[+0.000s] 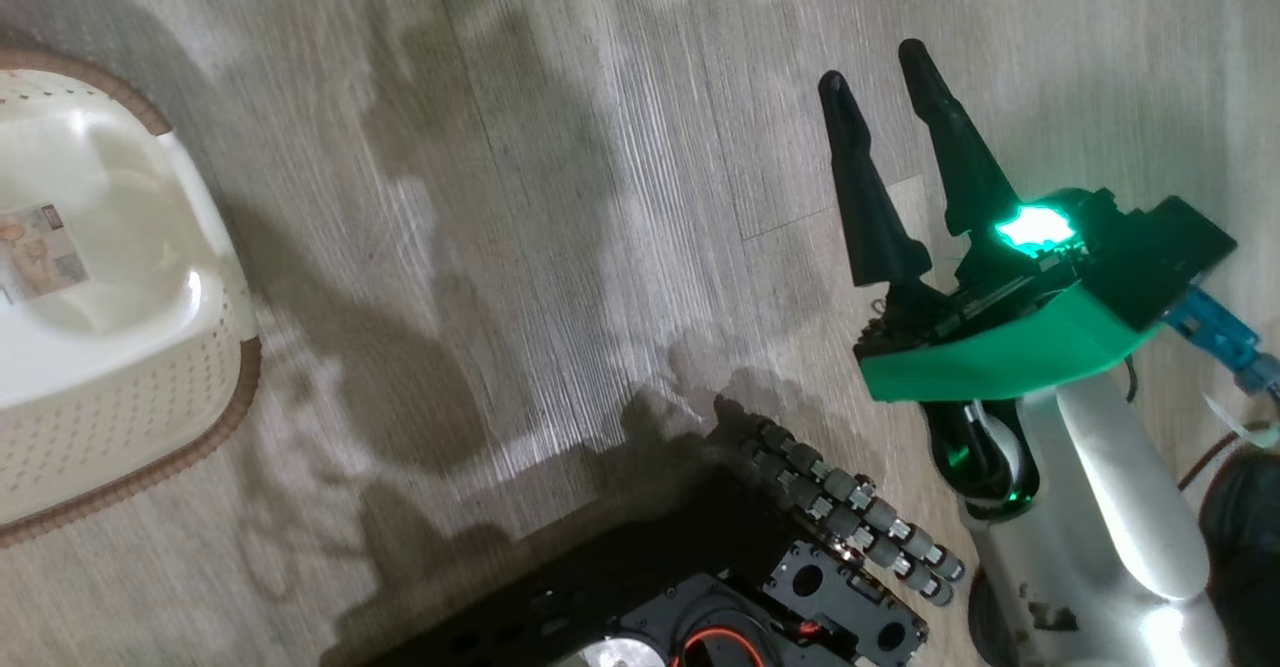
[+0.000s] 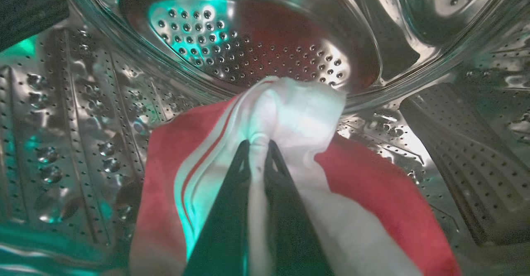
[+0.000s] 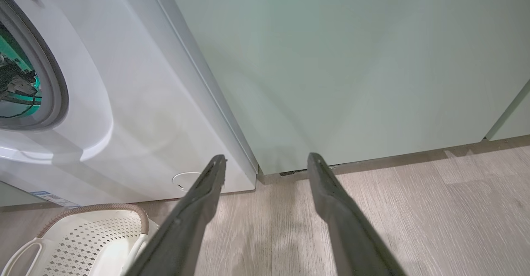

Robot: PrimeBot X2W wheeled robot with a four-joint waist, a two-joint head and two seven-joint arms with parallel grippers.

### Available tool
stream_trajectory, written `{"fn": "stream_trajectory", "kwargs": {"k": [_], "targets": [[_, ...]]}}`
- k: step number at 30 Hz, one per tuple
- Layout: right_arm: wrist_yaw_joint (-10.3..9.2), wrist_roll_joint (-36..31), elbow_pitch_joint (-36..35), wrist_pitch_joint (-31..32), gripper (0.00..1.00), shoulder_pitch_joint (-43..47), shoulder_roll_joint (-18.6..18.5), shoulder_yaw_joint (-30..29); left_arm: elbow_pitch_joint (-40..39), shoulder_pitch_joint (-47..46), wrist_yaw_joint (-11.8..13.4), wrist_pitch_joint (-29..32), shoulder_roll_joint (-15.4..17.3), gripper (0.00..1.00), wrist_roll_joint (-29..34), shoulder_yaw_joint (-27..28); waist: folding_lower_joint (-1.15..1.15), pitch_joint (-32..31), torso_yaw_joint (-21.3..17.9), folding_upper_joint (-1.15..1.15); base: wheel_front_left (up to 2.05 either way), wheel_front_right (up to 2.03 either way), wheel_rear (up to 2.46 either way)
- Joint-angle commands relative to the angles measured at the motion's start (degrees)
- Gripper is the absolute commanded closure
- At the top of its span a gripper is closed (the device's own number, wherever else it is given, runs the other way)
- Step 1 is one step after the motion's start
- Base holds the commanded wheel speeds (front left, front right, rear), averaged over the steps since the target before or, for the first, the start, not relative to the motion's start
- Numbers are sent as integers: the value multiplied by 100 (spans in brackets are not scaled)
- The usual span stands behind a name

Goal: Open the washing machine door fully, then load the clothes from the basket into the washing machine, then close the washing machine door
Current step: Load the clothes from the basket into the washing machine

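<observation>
Two states: left pincer (image 2: 258, 143) tight on clothes (image 2: 364, 185) inside washing machine (image 2: 62, 123), right pincer (image 1: 873, 65) wide.

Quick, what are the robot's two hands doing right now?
Left gripper: shut on the clothes, inside the washing machine.
Right gripper: open, holding nothing.

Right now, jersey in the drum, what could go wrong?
The left gripper is shut on the jersey, whose folds hang round its fingers: once released it may cling and be dragged out of the drum. That arm reaches in past the gasket; withdrawing could snag it.
</observation>
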Motion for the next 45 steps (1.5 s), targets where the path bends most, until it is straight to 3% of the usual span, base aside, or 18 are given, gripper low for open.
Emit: {"fn": "stream_trajectory", "kwargs": {"k": [1,2,9,17,22,32,37,45], "targets": [[0,-16,-141,-37,0,95,-16,74,-152,-44,-15,27,164,20,-21,51,0,-17,22,0,0,0,0],[0,-27,-132,-37,0,91,-16,65,-151,-45,-28,21,141,0,-29,38,0,-32,41,0,0,0,0],[0,-97,-74,-37,0,106,-16,-3,-97,51,-74,-166,-4,0,-132,25,0,-226,187,0,0,0,0],[0,-336,-15,-37,0,177,-16,-208,-580,1220,91,-1001,-305,0,-469,251,0,-607,541,0,0,0,0],[0,-561,58,-37,0,279,-16,-337,-1560,2374,338,-1349,-518,0,-646,499,0,-948,822,0,0,0,0],[0,-1039,193,-37,0,477,-16,-718,-4712,5351,982,-1423,-1327,0,-382,1188,0,-1636,1500,0,0,0,0],[0,-1249,323,-37,0,537,-16,-901,-5691,6608,999,-1423,-1851,0,-49,1434,0,-1982,1796,0,0,0,0],[0,-1551,514,60,0,675,-16,-1207,-6094,7795,738,-1424,-2538,0,478,1512,0,-2639,2196,0,0,0,0]]}}
